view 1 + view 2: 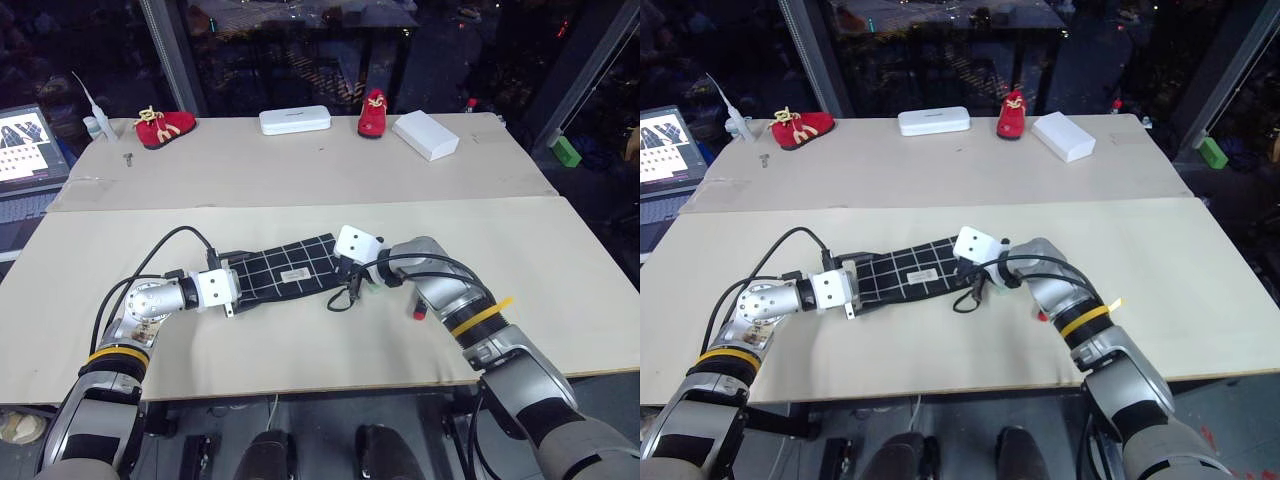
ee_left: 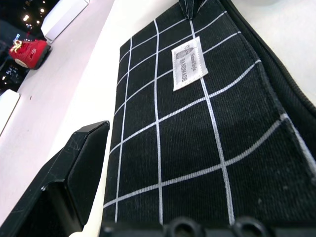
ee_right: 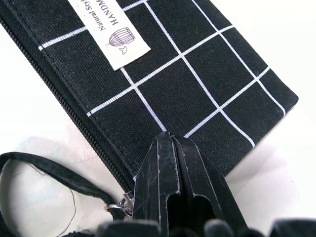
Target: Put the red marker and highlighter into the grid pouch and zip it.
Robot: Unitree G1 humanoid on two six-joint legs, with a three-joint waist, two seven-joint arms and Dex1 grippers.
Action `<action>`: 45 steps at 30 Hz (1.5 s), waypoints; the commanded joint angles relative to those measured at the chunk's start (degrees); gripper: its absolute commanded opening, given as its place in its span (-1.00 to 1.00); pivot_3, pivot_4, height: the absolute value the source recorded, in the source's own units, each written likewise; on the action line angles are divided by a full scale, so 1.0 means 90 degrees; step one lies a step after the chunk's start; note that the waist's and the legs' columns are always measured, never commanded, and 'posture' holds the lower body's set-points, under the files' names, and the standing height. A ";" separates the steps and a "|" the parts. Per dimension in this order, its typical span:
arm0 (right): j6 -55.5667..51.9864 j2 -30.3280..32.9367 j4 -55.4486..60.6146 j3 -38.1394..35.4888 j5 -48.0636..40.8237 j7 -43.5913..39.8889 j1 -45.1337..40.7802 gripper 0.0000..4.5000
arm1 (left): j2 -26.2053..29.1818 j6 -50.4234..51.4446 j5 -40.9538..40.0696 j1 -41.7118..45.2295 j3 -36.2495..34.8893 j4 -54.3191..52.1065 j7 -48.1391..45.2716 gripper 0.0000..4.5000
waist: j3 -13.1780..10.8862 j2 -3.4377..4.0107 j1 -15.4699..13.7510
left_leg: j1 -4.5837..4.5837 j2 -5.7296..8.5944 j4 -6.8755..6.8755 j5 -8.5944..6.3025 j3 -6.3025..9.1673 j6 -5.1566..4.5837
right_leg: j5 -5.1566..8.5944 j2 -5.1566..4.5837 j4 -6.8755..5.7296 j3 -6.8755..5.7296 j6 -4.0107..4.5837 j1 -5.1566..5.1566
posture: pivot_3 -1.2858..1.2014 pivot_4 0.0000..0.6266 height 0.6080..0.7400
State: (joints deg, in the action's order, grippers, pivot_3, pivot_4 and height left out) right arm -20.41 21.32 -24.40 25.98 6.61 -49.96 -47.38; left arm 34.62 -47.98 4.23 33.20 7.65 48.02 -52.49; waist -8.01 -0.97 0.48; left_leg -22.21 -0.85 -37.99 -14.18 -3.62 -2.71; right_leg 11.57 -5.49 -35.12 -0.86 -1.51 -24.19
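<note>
Silver-grey jointed arms with yellow bands, white blocks at the wrists, looping black cables, scuffed black claw fingers (image 2: 74, 173).

A: What lies along the far edge of the table (image 1: 300, 330)?

B: From the left: a small white squeeze bottle (image 1: 93, 122) with a thin nozzle, a red shoe (image 1: 165, 127) with yellow laces, a white oblong case (image 1: 295, 120), a second red shoe (image 1: 373, 113), and a white box (image 1: 425, 135).

A: What else is there?

B: A laptop (image 1: 25, 150) sits off the table's left side, screen lit. A green object (image 1: 566, 151) rests on the floor to the right.
</note>
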 commanded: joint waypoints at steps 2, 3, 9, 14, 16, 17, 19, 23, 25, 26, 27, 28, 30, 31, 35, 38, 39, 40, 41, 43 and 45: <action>-0.0148 0.0128 -0.0123 -0.0057 0.0172 -0.0020 0.0155 -0.98 | -0.0087 -0.0241 -0.0102 0.0041 0.0141 -0.0134 -0.0184 1.00 | 0.0000 0.0000 -0.0001 | -0.0001 0.0000 0.0000 0.0000 0.0000 0.0000 | 0.0000 0.0000 0.0001 0.0000 0.0000 0.0000 | 0.03 -0.52 1.00; -0.0146 0.0127 -0.0140 -0.0060 0.0178 -0.0018 0.0145 -0.98 | -0.0101 -0.0236 -0.0152 0.0023 0.0144 -0.0187 -0.0228 1.00 | 0.0000 0.0000 -0.0002 | -0.0002 0.0000 0.0000 0.0000 0.0000 0.0000 | 0.0000 0.0000 0.0001 0.0000 0.0000 0.0000 | 0.03 -0.52 1.00; -0.0114 0.0132 -0.0231 -0.0088 0.0198 0.0005 0.0095 -0.98 | -0.0067 -0.0237 -0.0141 0.0036 0.0146 -0.0134 -0.0226 1.00 | 0.0000 0.0000 -0.0001 | -0.0001 0.0000 0.0000 0.0000 0.0000 0.0000 | 0.0000 0.0000 0.0001 0.0000 0.0000 0.0000 | 0.03 -0.52 1.00; -0.0106 0.0162 -0.0228 -0.0115 0.0208 -0.0009 0.0111 -0.98 | -0.0049 -0.0279 -0.0084 0.0049 0.0151 -0.0049 -0.0163 1.00 | 0.0000 0.0000 -0.0001 | -0.0001 0.0000 0.0000 0.0000 0.0000 0.0000 | 0.0000 0.0000 0.0002 0.0000 0.0000 0.0000 | 0.03 -0.52 1.00; -0.0096 0.0174 -0.0240 -0.0124 0.0213 -0.0013 0.0111 -1.00 | -0.0076 -0.0315 -0.0080 0.0056 0.0155 -0.0052 -0.0135 0.76 | 0.0000 0.0000 -0.0001 | -0.0001 0.0000 0.0000 0.0000 0.0001 0.0000 | 0.0000 0.0000 0.0002 -0.0001 0.0000 -0.0001 | 0.03 -0.52 1.00; -0.0095 0.0177 -0.0245 -0.0127 0.0215 -0.0012 0.0110 -1.00 | -0.0100 -0.0365 -0.0075 0.0063 0.0168 -0.0059 -0.0118 0.66 | 0.0000 0.0000 -0.0001 | -0.0002 0.0000 0.0000 0.0000 0.0001 0.0000 | 0.0000 -0.0001 0.0002 0.0000 0.0000 -0.0001 | 0.03 -0.52 1.00; -0.0098 0.0179 -0.0238 -0.0129 0.0219 -0.0018 0.0105 -1.00 | -0.0157 -0.0425 -0.0134 0.0066 0.0215 -0.0116 -0.0170 0.32 | 0.0000 0.0000 -0.0006 | -0.0004 0.0000 0.0000 0.0000 0.0001 0.0000 | 0.0000 0.0000 0.0002 -0.0001 0.0000 -0.0002 | 0.03 -0.52 1.00; -0.0095 0.0185 -0.0245 -0.0146 0.0226 -0.0032 0.0103 -1.00 | -0.0260 -0.0372 -0.0352 0.0040 0.0278 -0.0288 -0.0382 -0.35 | 0.0000 0.0000 -0.0010 | -0.0005 0.0000 0.0000 0.0000 0.0001 0.0000 | 0.0000 0.0000 0.0003 -0.0001 0.0000 -0.0002 | 0.03 -0.52 1.00; -0.0088 0.0181 -0.0256 -0.0164 0.0244 -0.0040 0.0106 -1.00 | -0.0285 -0.0345 -0.0412 0.0032 0.0288 -0.0330 -0.0464 -0.65 | 0.0000 0.0000 -0.0010 | -0.0005 0.0000 0.0000 0.0000 0.0001 0.0000 | 0.0000 0.0000 0.0003 -0.0001 0.0000 -0.0003 | 0.03 -0.52 1.00; -0.0085 0.0176 -0.0260 -0.0180 0.0245 -0.0051 0.0101 -1.00 | -0.0295 -0.0299 -0.0438 0.0027 0.0281 -0.0336 -0.0498 -0.86 | 0.0000 0.0000 -0.0009 | -0.0005 -0.0001 0.0000 0.0000 0.0001 0.0000 | 0.0000 0.0000 0.0003 -0.0001 0.0000 -0.0003 | 0.03 -0.52 1.00; -0.0083 0.0172 -0.0262 -0.0192 0.0247 -0.0060 0.0099 -1.00 | -0.0301 -0.0264 -0.0458 0.0022 0.0275 -0.0342 -0.0522 -0.96 | 0.0000 0.0000 -0.0006 | -0.0005 0.0000 0.0000 0.0000 0.0001 0.0000 | 0.0000 0.0000 0.0003 -0.0001 0.0000 -0.0002 | 0.03 -0.52 1.00; -0.0082 0.0157 -0.0273 -0.0220 0.0232 -0.0070 0.0094 -1.00 | -0.0306 -0.0133 -0.0510 -0.0002 0.0252 -0.0369 -0.0571 -0.96 | 0.0000 0.0000 -0.0003 | -0.0004 0.0000 0.0000 0.0000 0.0001 0.0000 | 0.0000 0.0000 0.0003 -0.0001 0.0000 -0.0002 | 0.03 -0.52 1.00; -0.0065 0.0140 -0.0294 -0.0272 0.0189 -0.0101 0.0098 -1.00 | -0.0305 0.0132 -0.0615 -0.0061 0.0209 -0.0452 -0.0674 -0.96 | 0.0000 0.0000 -0.0003 | -0.0004 0.0000 0.0000 0.0000 0.0001 0.0000 | 0.0000 0.0000 0.0003 -0.0001 0.0000 -0.0002 | 0.03 -0.52 1.00; -0.0036 0.0072 -0.0341 -0.0404 0.0096 -0.0025 0.0076 -1.00 | -0.0304 0.0258 -0.0667 -0.0096 0.0175 -0.0497 -0.0690 -0.96 | 0.0000 0.0000 0.0000 | -0.0005 0.0000 0.0000 0.0000 0.0001 0.0000 | 0.0000 0.0000 0.0003 -0.0001 0.0000 -0.0002 | 0.03 -0.52 1.00; -0.0328 -0.0293 -0.0638 -0.1431 -0.0699 0.0236 -0.0239 -0.65 | -0.0295 0.0667 -0.0849 -0.0246 0.0023 -0.0643 -0.0627 -1.00 | -0.0001 -0.0001 0.0028 | -0.0007 -0.0001 0.0000 0.0000 0.0002 0.0000 | 0.0000 0.0002 0.0003 0.0001 -0.0001 -0.0005 | 0.03 -0.52 1.00; -0.0695 -0.0285 -0.0744 -0.2201 -0.1403 0.0059 -0.0571 -0.18 | -0.0307 0.0863 -0.0916 -0.0359 -0.0076 -0.0723 -0.0469 -1.00 | -0.0004 -0.0001 0.0034 | -0.0013 -0.0003 0.0000 0.0000 0.0003 0.0000 | -0.0001 0.0003 0.0002 0.0002 0.0000 -0.0012 | 0.03 -0.52 1.00; -0.0927 -0.0209 -0.0671 -0.2428 -0.1662 -0.0078 -0.0670 0.01 | -0.0334 0.0933 -0.0969 -0.0408 -0.0125 -0.0773 -0.0425 -1.00 | -0.0004 -0.0001 0.0034 | -0.0019 -0.0003 0.0000 0.0000 0.0003 0.0000 | -0.0002 0.0003 0.0001 0.0003 0.0001 -0.0018 | 0.03 -0.52 1.00; -0.1211 -0.0125 -0.0680 -0.2732 -0.1902 -0.0048 -0.0839 0.11 | -0.0365 0.0992 -0.1028 -0.0473 -0.0183 -0.0827 -0.0374 -1.00 | -0.0004 0.0000 0.0039 | -0.0019 -0.0004 0.0000 0.0000 0.0003 0.0000 | -0.0002 0.0003 0.0001 0.0002 0.0001 -0.0018 | 0.03 -0.52 1.00; -0.1565 0.0006 -0.0699 -0.3025 -0.2179 -0.0122 -0.1001 0.24 | -0.0403 0.1075 -0.1092 -0.0539 -0.0243 -0.0885 -0.0329 -1.00 | -0.0005 0.0000 0.0044 | -0.0021 -0.0005 0.0001 0.0000 0.0004 -0.0001 | -0.0002 0.0003 0.0001 0.0002 0.0001 -0.0020 | 0.03 -0.52 1.00; -0.2003 0.0220 -0.0634 -0.3271 -0.2524 -0.0379 -0.1119 0.58 | -0.0456 0.1198 -0.1151 -0.0621 -0.0308 -0.0992 -0.0259 -1.00 | -0.0005 0.0001 0.0036 | -0.0025 -0.0008 0.0004 -0.0002 0.0006 -0.0003 | -0.0003 0.0002 -0.0002 0.0000 0.0001 -0.0020 | 0.03 -0.52 1.00; -0.2266 0.0462 -0.0427 -0.3407 -0.2721 -0.0513 -0.1089 0.73 | -0.0528 0.1354 -0.1254 -0.0709 -0.0392 -0.1136 -0.0183 -1.00 | -0.0005 0.0001 0.0028 | -0.0029 -0.0009 0.0006 -0.0005 0.0012 -0.0007 | -0.0003 0.0002 0.0000 -0.0007 0.0000 -0.0017 | 0.03 -0.52 1.00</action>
State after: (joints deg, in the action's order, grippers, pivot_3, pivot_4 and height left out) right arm -38.05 24.46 -30.79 -2.88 -14.95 -52.95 -57.30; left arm 30.27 -37.15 -5.00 27.05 5.77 40.11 -55.25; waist -8.06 -0.96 0.73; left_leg -22.47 -0.93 -37.90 -14.24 -3.52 -2.78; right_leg 11.54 -5.48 -35.11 -0.93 -1.51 -24.34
